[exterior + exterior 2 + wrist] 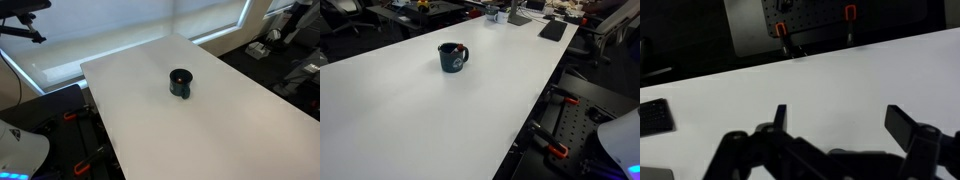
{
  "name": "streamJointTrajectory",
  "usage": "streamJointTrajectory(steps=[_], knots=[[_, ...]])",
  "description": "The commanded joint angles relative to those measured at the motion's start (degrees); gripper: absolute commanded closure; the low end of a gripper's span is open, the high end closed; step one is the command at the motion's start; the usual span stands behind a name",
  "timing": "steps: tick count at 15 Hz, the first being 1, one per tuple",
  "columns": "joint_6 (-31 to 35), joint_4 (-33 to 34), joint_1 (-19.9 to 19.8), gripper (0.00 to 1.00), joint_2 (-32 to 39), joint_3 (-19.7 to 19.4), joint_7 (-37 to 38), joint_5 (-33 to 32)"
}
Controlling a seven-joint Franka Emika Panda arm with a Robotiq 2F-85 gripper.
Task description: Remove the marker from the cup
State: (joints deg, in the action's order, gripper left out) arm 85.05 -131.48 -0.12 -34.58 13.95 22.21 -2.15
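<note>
The cup (181,83) is small, squat and dark teal, and stands upright near the middle of the white table (230,120). It shows in both exterior views (450,58). A reddish bit (463,49) shows at its rim; the rest of the marker is hidden in the cup. My gripper (843,122) appears only in the wrist view, open and empty, with both black fingers spread over bare white tabletop. The cup is not in the wrist view. The gripper is out of both exterior views.
A flat black object (653,116) lies on the table at the left of the wrist view. Orange clamps (781,30) sit beyond the table's edge nearest the robot base. A black pad (552,30) and clutter lie at the table's far end. The white robot base (620,140) stands beside the table.
</note>
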Motion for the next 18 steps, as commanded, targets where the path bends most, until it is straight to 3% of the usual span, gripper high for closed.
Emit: streamJointTrajectory(steps=[1,6,7,12,18], knots=[[1.50,-0.99,0.13,0.00,1.05,-3.63,-1.79,0.28],[5.64,-1.81,-0.37,0.00,2.82,-10.14,-8.17,1.54],[3.81,-1.41,-0.37,0.00,2.25,-8.49,-5.80,0.36],[4.66,-1.47,-0.54,0.00,3.16,-10.19,-7.66,0.78],[5.80,-0.75,-2.07,0.00,8.28,-16.28,-14.58,2.21]])
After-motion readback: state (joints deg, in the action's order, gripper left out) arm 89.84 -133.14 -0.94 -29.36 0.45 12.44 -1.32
